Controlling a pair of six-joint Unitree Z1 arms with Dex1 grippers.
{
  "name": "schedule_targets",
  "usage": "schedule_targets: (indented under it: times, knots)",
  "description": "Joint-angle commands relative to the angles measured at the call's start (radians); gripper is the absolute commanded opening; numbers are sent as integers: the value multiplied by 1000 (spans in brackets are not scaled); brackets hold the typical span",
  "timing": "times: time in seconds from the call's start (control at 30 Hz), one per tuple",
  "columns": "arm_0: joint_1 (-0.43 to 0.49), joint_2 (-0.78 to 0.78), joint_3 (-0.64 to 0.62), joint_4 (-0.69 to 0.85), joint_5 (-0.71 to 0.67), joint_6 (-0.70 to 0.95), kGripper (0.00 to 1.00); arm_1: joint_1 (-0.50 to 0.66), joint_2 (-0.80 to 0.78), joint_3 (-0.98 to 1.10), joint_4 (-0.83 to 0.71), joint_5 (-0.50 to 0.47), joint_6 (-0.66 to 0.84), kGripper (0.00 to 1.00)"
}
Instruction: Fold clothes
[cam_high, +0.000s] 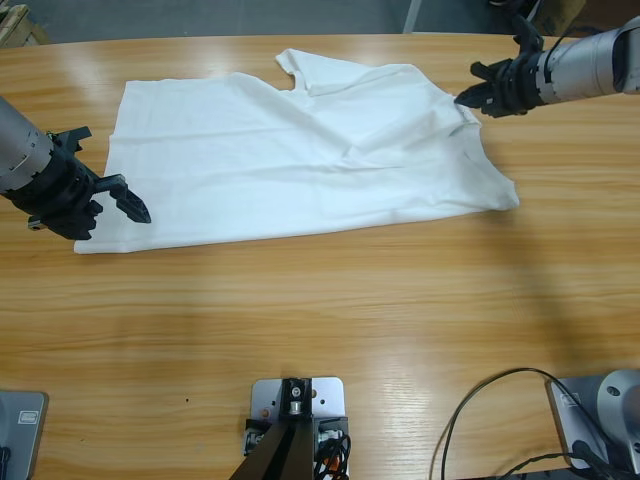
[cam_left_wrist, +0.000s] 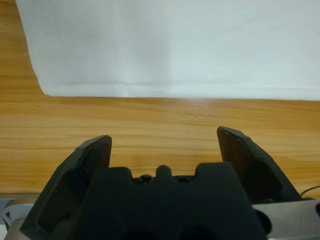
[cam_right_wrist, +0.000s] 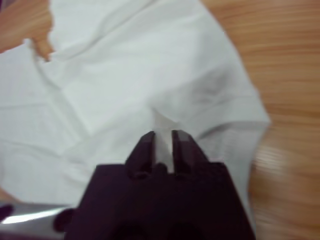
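Observation:
The clothes are one white T-shirt (cam_high: 300, 160) lying spread across the far half of the wooden table, wrinkled at its right end. My right gripper (cam_high: 467, 99) is at the shirt's right edge, shut on a pinch of the white fabric (cam_right_wrist: 161, 125) that stands up between its jaws. In the right wrist view the shirt (cam_right_wrist: 125, 75) fills most of the picture. My left gripper (cam_high: 133, 200) hovers at the shirt's left hem, open, with bare wood between its jaws. The left wrist view shows the hem corner (cam_left_wrist: 47, 90) a short way beyond the gripper (cam_left_wrist: 164, 142).
The table's front half (cam_high: 330, 320) is bare wood. A black cable (cam_high: 480, 400) loops at the front right. The table's far edge (cam_high: 200, 40) runs just behind the shirt.

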Motion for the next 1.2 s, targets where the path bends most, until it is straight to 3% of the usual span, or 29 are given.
schedule_targets:
  times: [0.03, 0.13, 0.2, 0.33, 0.47, 0.53, 0.67, 1.2]
  knots:
    - [-14, -3, 35, -20, -17, -8, 826, -9, -135, 154, 8, -74, 67, 882]
    - [-14, -11, 39, -20, -17, -8, 825, 20, -204, 180, 2, -17, 100, 869]
    - [-14, -14, 44, -20, -17, -8, 825, 57, -214, 182, -21, 34, 142, 803]
    - [-15, -30, 49, -20, -17, -8, 826, 124, -103, 129, -68, 86, 215, 785]
    - [-16, -48, 44, -20, -16, 0, 822, 199, 37, -33, 28, 93, 217, 736]
    - [-16, -55, 39, -20, -16, 0, 825, 201, 104, -77, 32, 93, 210, 688]
    - [-16, -63, 39, -19, -15, -3, 826, 195, 176, -140, 31, 94, 197, 688]
    - [-16, -35, 28, -20, -15, -22, 872, 127, 259, -253, 127, 53, 138, 688]
